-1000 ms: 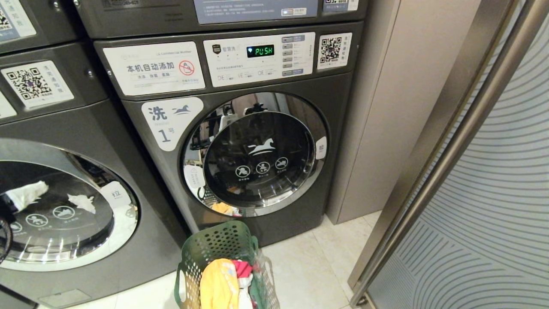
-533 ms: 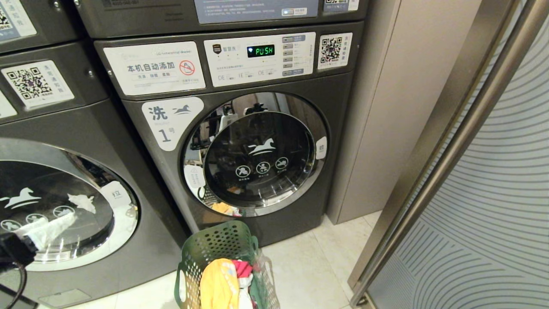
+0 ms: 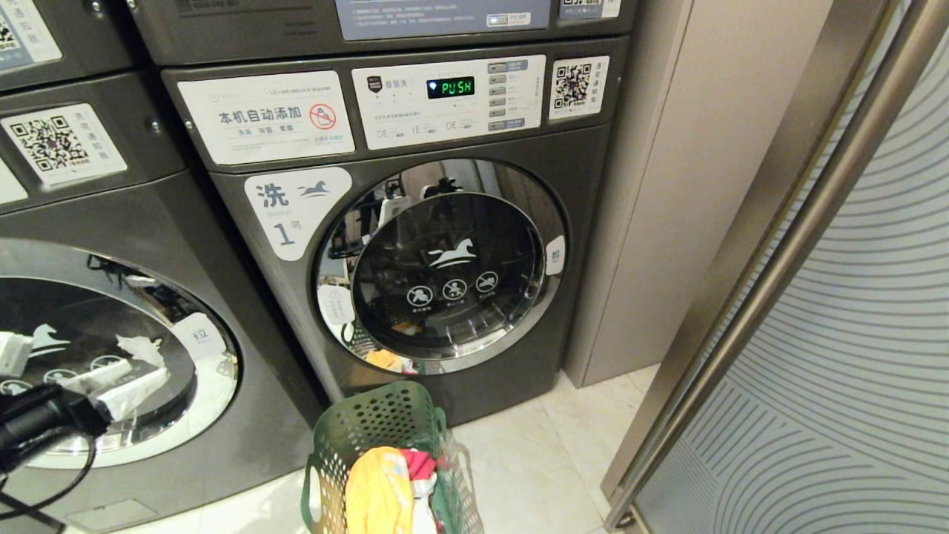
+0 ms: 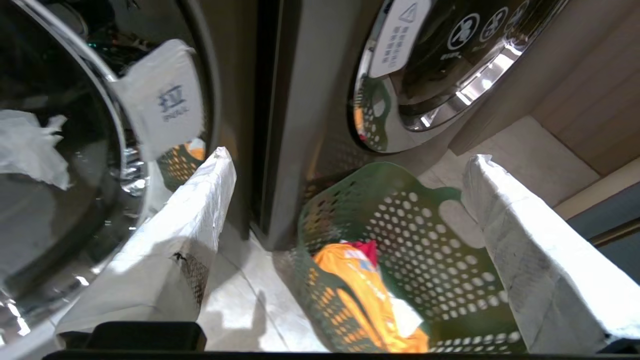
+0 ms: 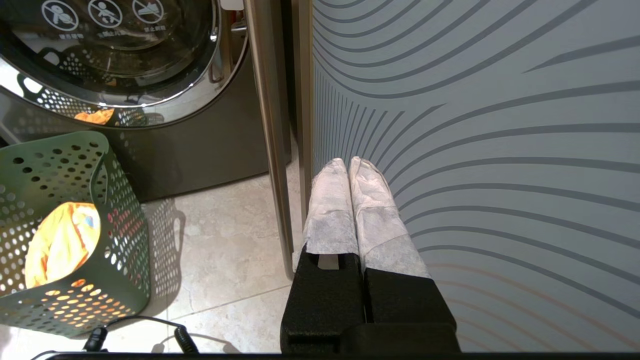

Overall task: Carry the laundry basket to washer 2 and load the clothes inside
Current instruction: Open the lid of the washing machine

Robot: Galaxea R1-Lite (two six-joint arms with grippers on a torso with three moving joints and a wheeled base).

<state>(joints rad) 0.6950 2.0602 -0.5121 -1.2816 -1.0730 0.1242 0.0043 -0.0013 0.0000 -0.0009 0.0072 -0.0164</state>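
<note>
Laundry basket on the floor before the washers

The laundry basket [image 3: 385,460], bottom centre, holds the clothes [image 3: 382,493] below the washer labelled 1 [image 3: 415,245]. Left pincer [image 3: 111,393] is released at lower left, by the neighbouring washer's door [image 3: 111,356]; right pincer [image 5: 350,200] is clenched, empty.

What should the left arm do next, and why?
Probably bring the left gripper, jaws open, to the pull tab on the left washer's door: that door looks shut, and the clothes sit in the laundry basket.
</note>
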